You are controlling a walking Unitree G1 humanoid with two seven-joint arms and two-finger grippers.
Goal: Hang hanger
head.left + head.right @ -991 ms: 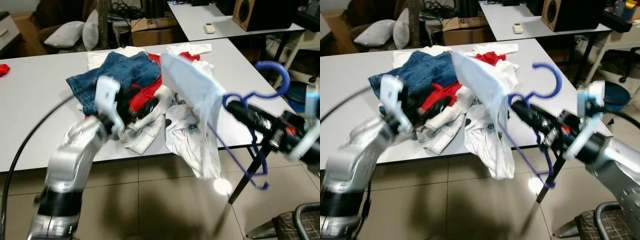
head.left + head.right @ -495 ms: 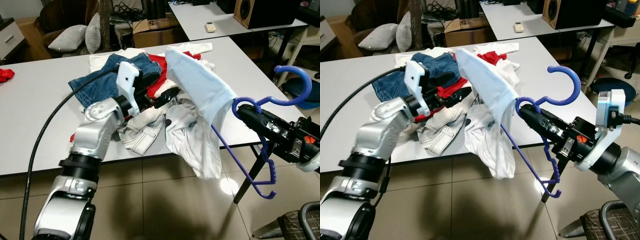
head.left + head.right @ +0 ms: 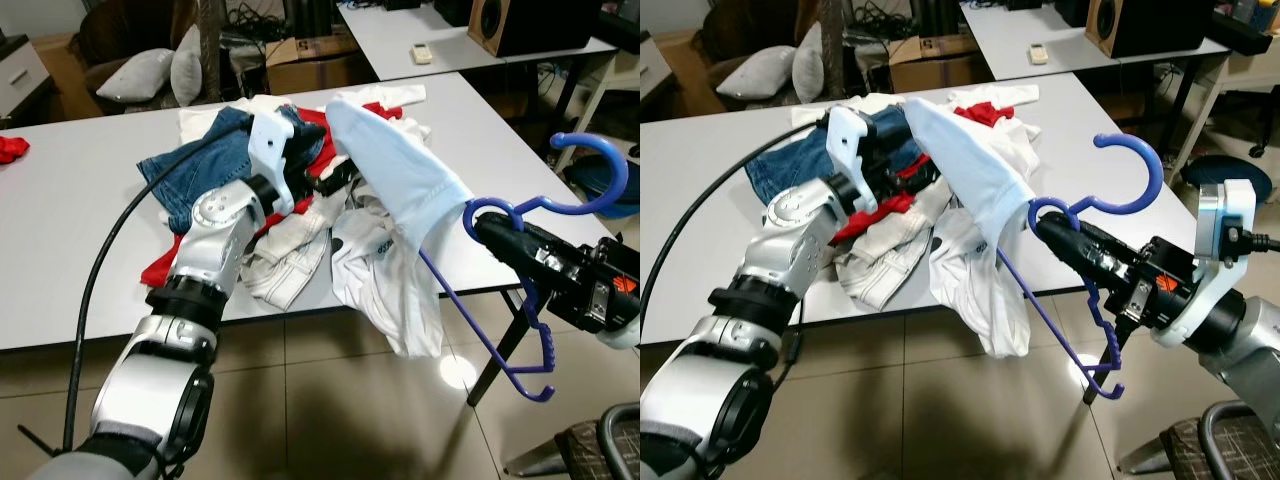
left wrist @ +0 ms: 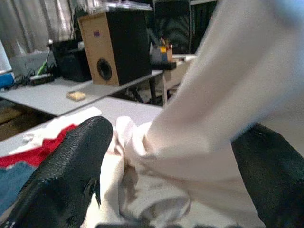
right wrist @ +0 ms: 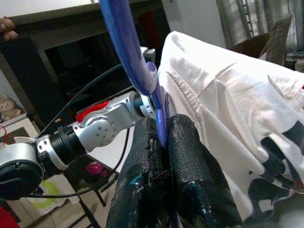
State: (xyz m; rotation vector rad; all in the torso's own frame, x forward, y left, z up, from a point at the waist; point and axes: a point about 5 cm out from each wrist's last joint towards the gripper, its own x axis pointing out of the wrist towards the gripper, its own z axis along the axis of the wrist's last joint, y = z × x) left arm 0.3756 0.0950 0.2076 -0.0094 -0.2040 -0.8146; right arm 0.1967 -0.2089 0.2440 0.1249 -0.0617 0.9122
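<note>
Two arms are up in my feed over the white bench (image 3: 80, 200), which carries a heap of clothes: blue jeans (image 3: 200, 165), red cloth (image 3: 290, 190) and white garments. A wooden speaker (image 3: 510, 25) stands on a second bench behind. My right gripper (image 3: 1052, 226) has its fingers (image 5: 190, 166) closed on the neck of the blue plastic hanger (image 3: 1110, 200), held off the bench's near corner. A white T-shirt (image 3: 400, 200) drapes from the pile over the hanger's arm. My left gripper (image 3: 335, 175) sits at the shirt's top, fingers (image 4: 71, 161) spread apart with the cloth between them.
</note>
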